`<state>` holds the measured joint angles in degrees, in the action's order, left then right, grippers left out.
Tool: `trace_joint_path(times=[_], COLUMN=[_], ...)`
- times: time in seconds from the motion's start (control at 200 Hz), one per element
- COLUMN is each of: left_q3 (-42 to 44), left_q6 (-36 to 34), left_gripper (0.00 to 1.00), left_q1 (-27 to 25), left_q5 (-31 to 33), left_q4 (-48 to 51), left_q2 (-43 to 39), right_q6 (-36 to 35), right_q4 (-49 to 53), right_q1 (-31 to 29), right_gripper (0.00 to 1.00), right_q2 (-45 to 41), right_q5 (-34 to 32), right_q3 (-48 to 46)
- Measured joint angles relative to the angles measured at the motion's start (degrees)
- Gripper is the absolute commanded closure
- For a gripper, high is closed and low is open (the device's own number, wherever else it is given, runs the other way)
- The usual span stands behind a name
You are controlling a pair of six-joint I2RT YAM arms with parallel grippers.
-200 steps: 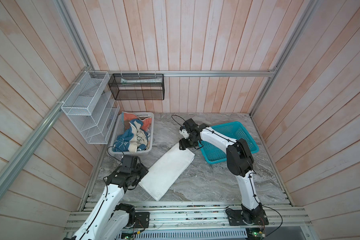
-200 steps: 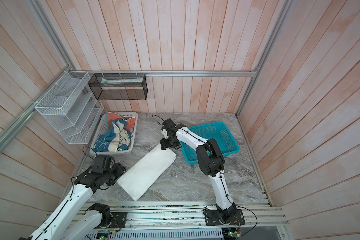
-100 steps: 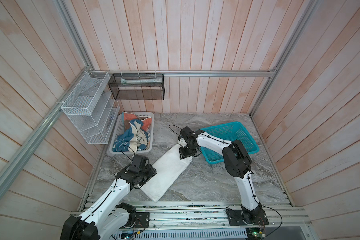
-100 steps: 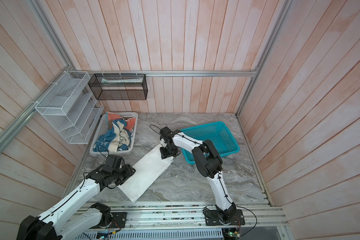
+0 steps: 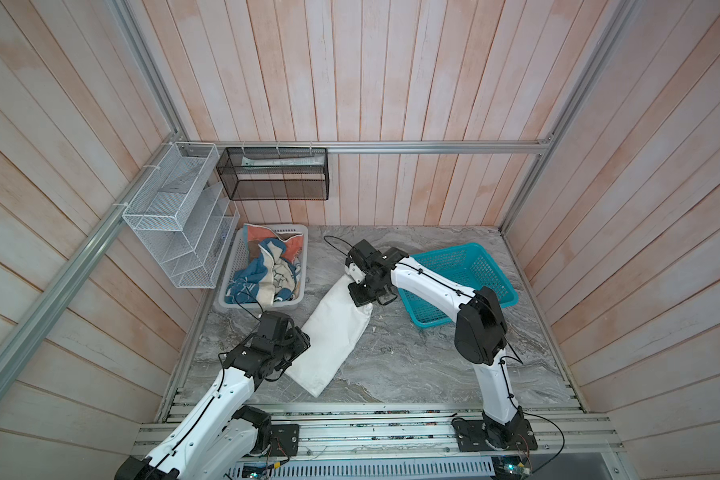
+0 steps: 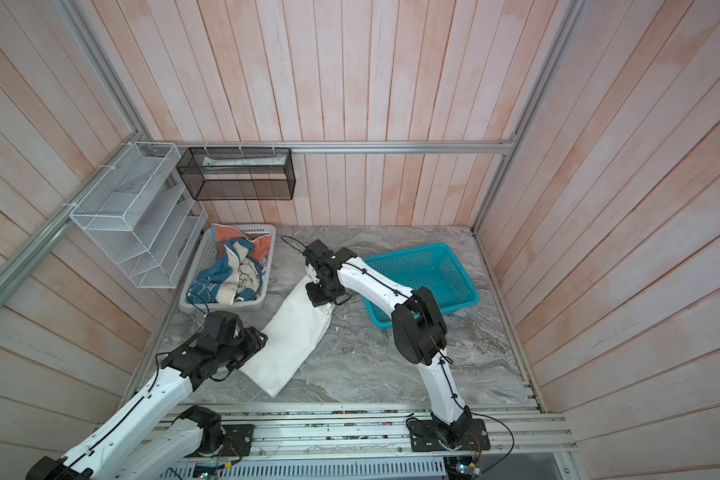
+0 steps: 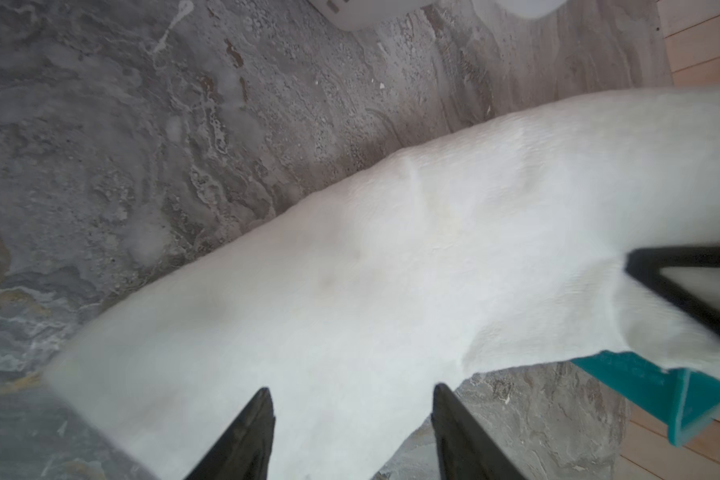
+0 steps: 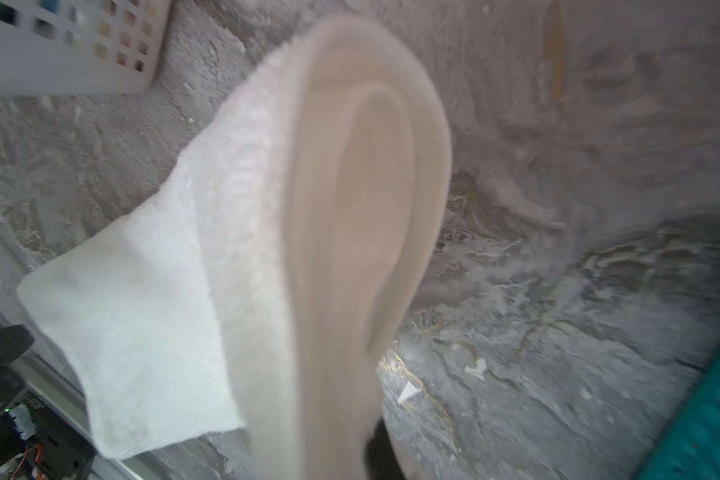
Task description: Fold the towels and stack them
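Looking in both top views: white towel [image 5: 333,332] lies as a long strip on the table [image 5: 412,365]. The right hand [image 5: 360,296] pinches its far end, and the left hand [image 5: 298,343] is spread over the near end. The other three towels [image 5: 267,270] sit heaped in the white basket [image 5: 258,306] beyond the left hand.
Left wrist: fingers [image 7: 246,436] apart above the terry, gripping nothing.
Right wrist: the pinched end is raised and blurred.
My read: first towel half-folded, nothing stacked.

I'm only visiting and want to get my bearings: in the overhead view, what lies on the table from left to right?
White basket holding the coloured towels → white towel → teal basket.
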<state>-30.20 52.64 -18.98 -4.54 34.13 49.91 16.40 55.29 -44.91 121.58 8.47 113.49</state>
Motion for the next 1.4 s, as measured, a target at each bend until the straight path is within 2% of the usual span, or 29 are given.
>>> trace_joint_path(times=[0.235, 0.425, 0.62, 0.72, 0.8, 0.91, 1.055, 1.205, 1.4], left_q3=[-0.7, -1.6, -2.2, -2.4, -2.4, -2.4, -2.4, -2.4, -2.4], left_q6=[-1.2, -2.1, -3.1, -3.7, -4.1, -4.8, -5.3, -5.6, -6.2], left_gripper=[0.38, 0.38, 0.37, 0.37, 0.37, 0.38, 0.37, 0.37, 0.39], left_q1=[0.0, 0.0, 0.0, 0.0, 0.1, 0.3, 0.7, 0.9, 1.0], left_q5=[0.3, 0.3, 0.3, 0.3, 0.2, -0.2, -1.0, -1.3, -1.8], left_q4=[-0.9, -2.5, -3.3, -3.7, -4.0, -4.5, -5.2, -5.7, -6.7], left_q2=[2.4, 4.9, 5.8, 6.1, 6.7, 7.6, 8.5, 8.5, 9.5], right_q6=[-0.3, -1.8, -4.3, -5.8, -6.8, -8.0, -9.0, -9.1, -6.3], right_q4=[10.4, 18.2, 19.7, 18.8, 16.1, 11.2, 4.4, -2.6, -12.0], right_q1=[3.5, 10.0, 23.1, 31.0, 33.7, 34.4, 34.4, 32.7, 24.4], right_gripper=[1.0, 1.0, 1.0, 1.0, 1.0, 1.0, 1.0, 1.0, 1.0], right_q2=[-4.3, -6.6, -12.9, -18.6, -23.0, -25.2, -19.7, -14.2, -12.4], right_q5=[-4.7, -8.2, -6.2, -8.0, -11.6, -13.1, -10.5, -4.4, 7.0], right_q3=[13.1, 18.5, 15.8, 9.4, 1.3, -9.9, -18.8, -24.8, -27.9])
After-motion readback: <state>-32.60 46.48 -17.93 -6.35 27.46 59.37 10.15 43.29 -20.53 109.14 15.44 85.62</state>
